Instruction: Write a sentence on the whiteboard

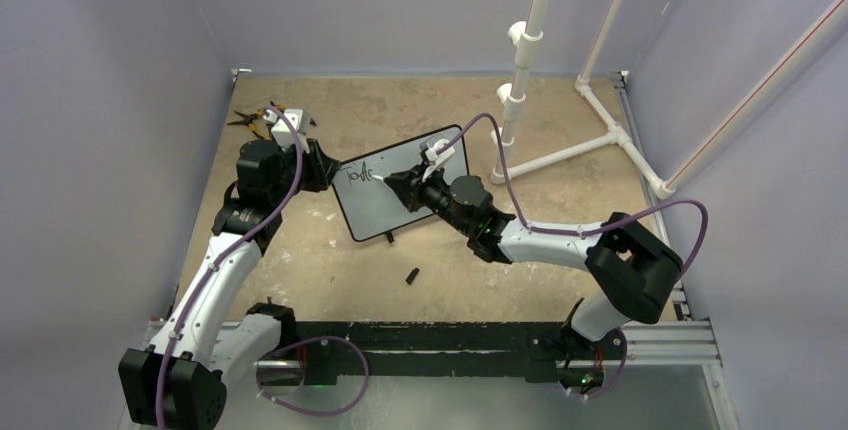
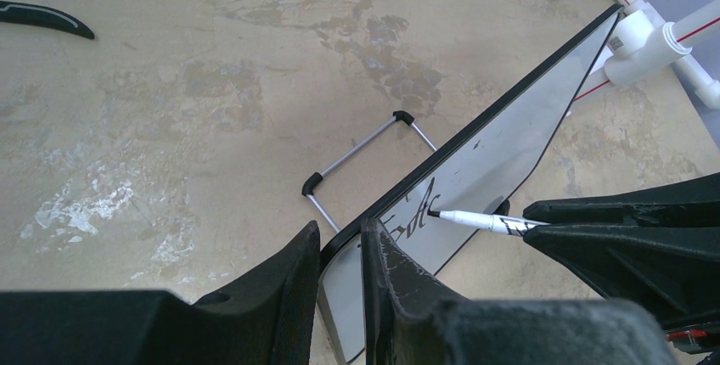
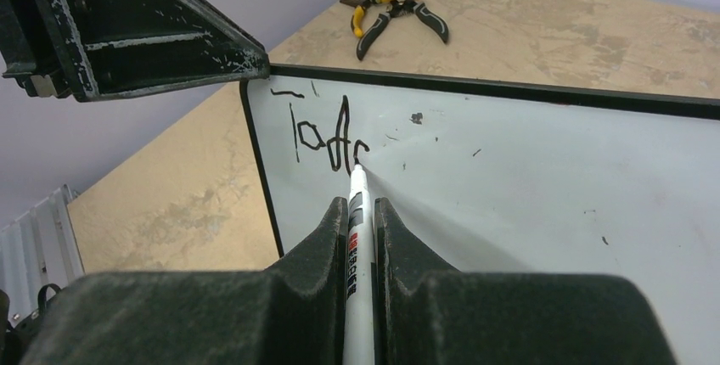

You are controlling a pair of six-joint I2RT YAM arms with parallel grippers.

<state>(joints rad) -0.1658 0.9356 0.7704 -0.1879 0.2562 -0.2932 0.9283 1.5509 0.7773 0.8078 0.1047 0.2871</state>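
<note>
The whiteboard (image 1: pixel 405 190) stands tilted on the table, white with a thin black frame; it also shows in the left wrist view (image 2: pixel 484 161) and the right wrist view (image 3: pixel 526 170). My left gripper (image 1: pixel 325 168) (image 2: pixel 340 250) is shut on the board's upper left corner. My right gripper (image 1: pixel 400 182) (image 3: pixel 361 216) is shut on a white marker (image 3: pixel 357 212) (image 2: pixel 484 221), its black tip touching the board. The sentence (image 3: pixel 327 131) (image 1: pixel 358 174) (image 2: pixel 412 212) so reads only a few black letters, roughly "Toda", near the top left corner.
Yellow-handled pliers (image 1: pixel 255 118) (image 3: pixel 390 10) lie at the back left. A small black marker cap (image 1: pixel 412 275) lies on the table in front of the board. A white pipe frame (image 1: pixel 580 120) stands at the back right. The board's wire stand (image 2: pixel 361 153) rests behind it.
</note>
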